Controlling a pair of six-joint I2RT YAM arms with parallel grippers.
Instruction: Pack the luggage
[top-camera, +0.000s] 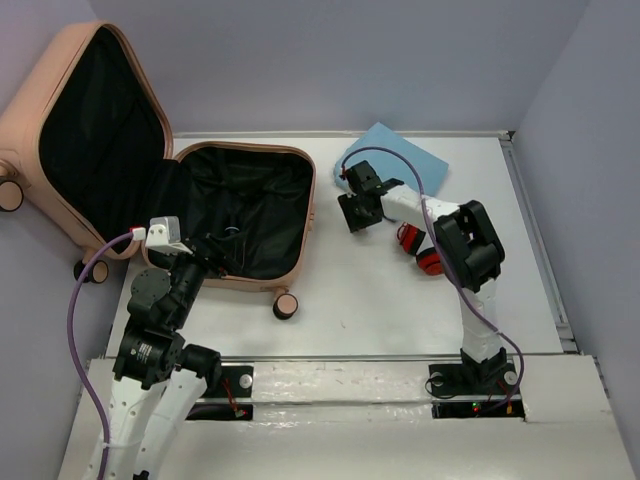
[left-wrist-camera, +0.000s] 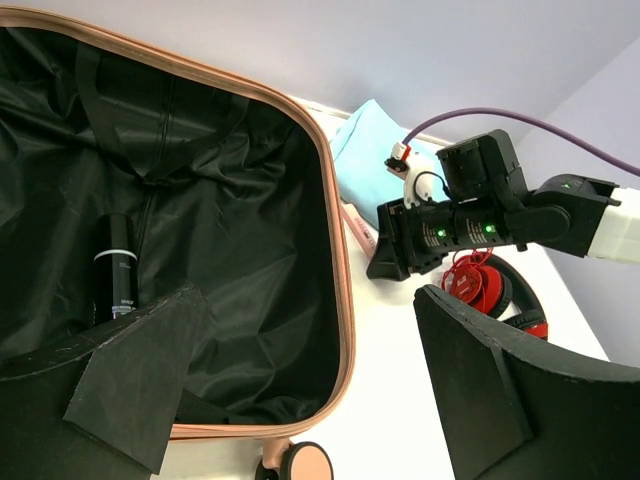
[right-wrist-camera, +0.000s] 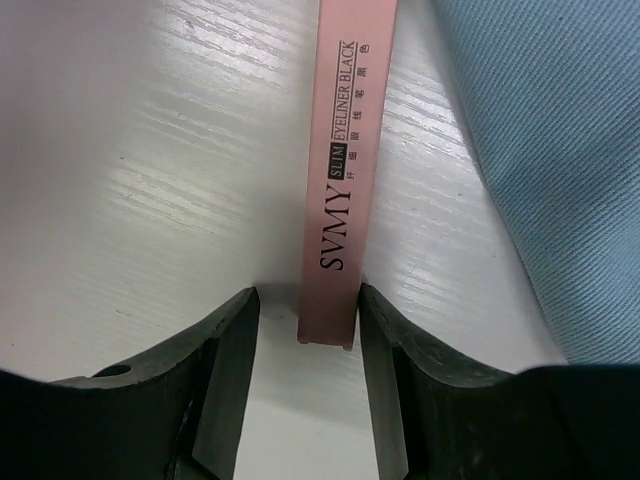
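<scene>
The peach-pink luggage (top-camera: 295, 245) lies open at the table's left, its lid (top-camera: 25, 120) leaning on the wall. A black tube with a white band (left-wrist-camera: 115, 272) lies on its black lining. My left gripper (top-camera: 205, 250) hovers over the luggage, open and empty (left-wrist-camera: 310, 300). My right gripper (top-camera: 355, 215) points down at the table right of the luggage. Its jaws (right-wrist-camera: 305, 300) are open and straddle the end of a pink eyeliner box (right-wrist-camera: 345, 150); the right finger touches the box, and a gap shows on the left. The box also shows in the left wrist view (left-wrist-camera: 360, 228).
A folded light-blue cloth (top-camera: 395, 160) lies at the back, right beside the eyeliner box (right-wrist-camera: 540, 150). Red and black headphones (top-camera: 420, 250) lie under the right arm (left-wrist-camera: 480, 285). A luggage wheel (top-camera: 285, 305) sticks out toward the table's middle.
</scene>
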